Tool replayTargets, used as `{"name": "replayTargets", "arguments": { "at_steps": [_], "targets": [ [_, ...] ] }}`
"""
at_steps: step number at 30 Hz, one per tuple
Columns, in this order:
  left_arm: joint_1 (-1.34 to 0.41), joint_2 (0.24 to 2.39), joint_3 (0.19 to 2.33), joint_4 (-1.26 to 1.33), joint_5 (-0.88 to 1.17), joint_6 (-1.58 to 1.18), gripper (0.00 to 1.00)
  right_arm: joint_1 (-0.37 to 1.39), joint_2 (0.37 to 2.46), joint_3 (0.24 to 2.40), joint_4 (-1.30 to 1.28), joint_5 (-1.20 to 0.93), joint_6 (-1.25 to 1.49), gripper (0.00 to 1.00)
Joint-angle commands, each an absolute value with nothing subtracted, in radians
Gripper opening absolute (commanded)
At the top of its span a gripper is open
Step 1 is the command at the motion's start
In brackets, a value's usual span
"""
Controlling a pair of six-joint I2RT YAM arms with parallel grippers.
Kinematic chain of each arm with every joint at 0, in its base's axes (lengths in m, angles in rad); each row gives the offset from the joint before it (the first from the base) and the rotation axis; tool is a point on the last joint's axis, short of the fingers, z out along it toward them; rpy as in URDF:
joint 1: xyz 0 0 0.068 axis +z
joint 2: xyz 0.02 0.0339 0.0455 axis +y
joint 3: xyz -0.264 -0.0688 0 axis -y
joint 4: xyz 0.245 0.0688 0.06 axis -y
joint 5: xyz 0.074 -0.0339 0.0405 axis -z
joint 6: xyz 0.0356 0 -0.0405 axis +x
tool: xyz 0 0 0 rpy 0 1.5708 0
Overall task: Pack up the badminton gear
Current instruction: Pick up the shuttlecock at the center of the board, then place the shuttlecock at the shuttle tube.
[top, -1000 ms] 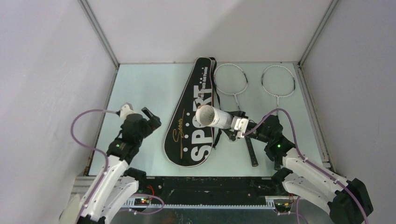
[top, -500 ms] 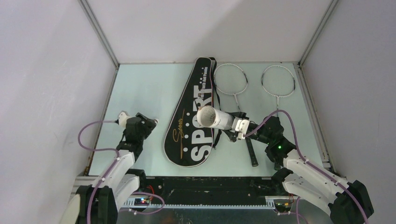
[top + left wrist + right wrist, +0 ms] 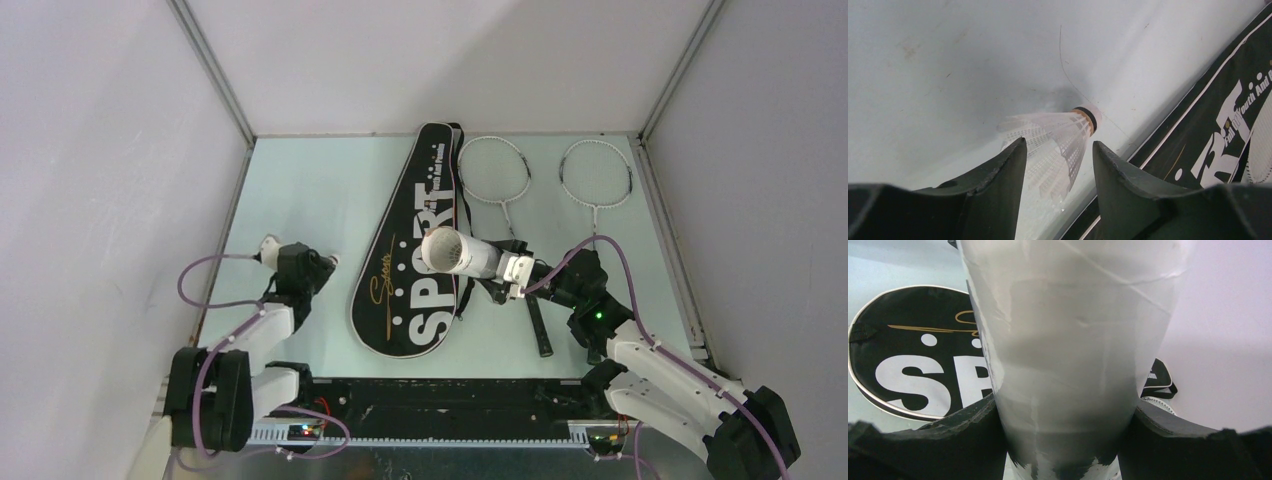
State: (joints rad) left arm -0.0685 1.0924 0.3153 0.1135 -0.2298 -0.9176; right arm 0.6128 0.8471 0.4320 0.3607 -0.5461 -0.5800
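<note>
Lowered left gripper [image 3: 1059,144] since a second ago, narrowed to half-open astride shuttlecock [image 3: 1068,125], not yet clamped. Kept tube [image 3: 1068,315] clamped in right gripper [image 3: 1064,407]. Loading step: needed gentle pinch, lift, feed into tube.

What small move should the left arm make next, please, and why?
Probably close the left tool gently on the shuttlecock. It lies on the table between the fingers, which flank its feathers without clearly pinching them, so it is not yet held. The right tool already holds the tube with its open mouth tilted up, seemingly ready to receive it.
</note>
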Motion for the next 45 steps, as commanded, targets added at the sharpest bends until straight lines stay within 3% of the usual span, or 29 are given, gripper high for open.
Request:
{"name": "replayTargets", "arguments": {
  "at_steps": [1,7,9,11,15,22,27,34,41,45],
  "targets": [
    [-0.061,1.145,0.376,0.184,-0.244,-0.928,0.55,0.610,0.834,0.442,0.404,-0.554,-0.588,0.34],
    [-0.060,1.223,0.413,0.208,-0.231,-0.916,0.44,0.610,0.838,0.442,0.396,-0.559,-0.586,0.34],
    [-0.060,1.245,0.425,0.209,-0.223,-0.913,0.34,0.610,0.839,0.443,0.397,-0.556,-0.588,0.34],
    [-0.061,1.259,0.435,0.206,-0.198,-0.911,0.15,0.610,0.840,0.442,0.398,-0.554,-0.590,0.34],
    [-0.061,1.233,0.445,0.193,-0.162,-0.898,0.02,0.609,0.843,0.442,0.396,-0.554,-0.596,0.34],
    [-0.063,1.047,0.511,0.047,-0.032,-0.819,0.00,0.608,0.839,0.442,0.371,-0.532,-0.651,0.34],
    [-0.083,0.805,0.549,-0.043,0.179,-0.776,0.00,0.608,0.829,0.442,0.351,-0.556,-0.659,0.33],
    [-0.233,0.631,0.696,-0.102,0.453,-0.706,0.00,0.615,0.844,0.442,0.350,-0.591,-0.687,0.33],
    [-0.469,0.589,0.875,-0.219,0.496,-0.582,0.00,0.605,0.871,0.443,0.363,-0.480,-0.807,0.33],
    [-0.519,0.555,0.926,-0.292,0.491,-0.495,0.00,0.585,0.881,0.460,0.353,-0.493,-0.815,0.32]
  ]
}}
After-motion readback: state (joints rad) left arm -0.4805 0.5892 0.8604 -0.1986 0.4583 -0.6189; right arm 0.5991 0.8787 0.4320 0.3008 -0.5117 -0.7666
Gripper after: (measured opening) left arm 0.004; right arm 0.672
